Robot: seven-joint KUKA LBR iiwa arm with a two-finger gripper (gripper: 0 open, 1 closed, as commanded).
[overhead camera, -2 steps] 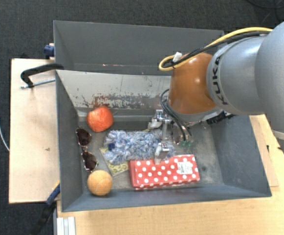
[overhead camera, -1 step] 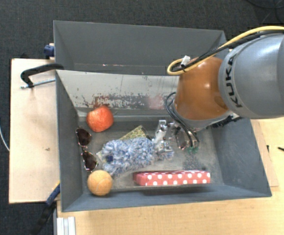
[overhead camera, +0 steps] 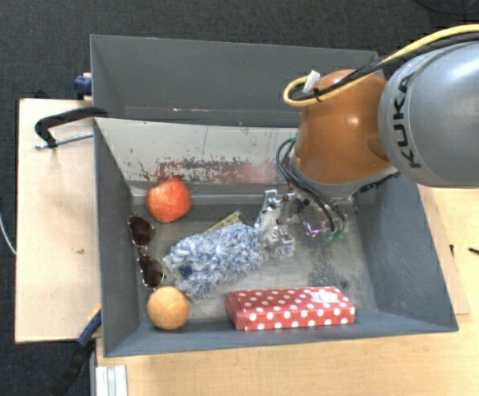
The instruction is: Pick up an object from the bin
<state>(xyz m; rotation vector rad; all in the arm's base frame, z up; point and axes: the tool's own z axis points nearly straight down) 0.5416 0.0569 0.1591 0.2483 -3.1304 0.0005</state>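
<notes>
Reaching in from the right, the arm (overhead camera: 437,114) has its gripper (overhead camera: 276,223) low at the right end of a crumpled blue-and-white bundle (overhead camera: 214,258) lying mid-floor in the grey bin (overhead camera: 111,205); whether it is open or closed cannot be told. A red-orange ball (overhead camera: 169,200) lies near the back wall, sunglasses (overhead camera: 144,252) along the left wall, an orange ball (overhead camera: 169,308) front-left, and a red white-dotted box (overhead camera: 290,308) along the front.

Scuffed metal bin (overhead camera: 223,151); fuzzy blue-white cloth (overhead camera: 214,256)
</notes>
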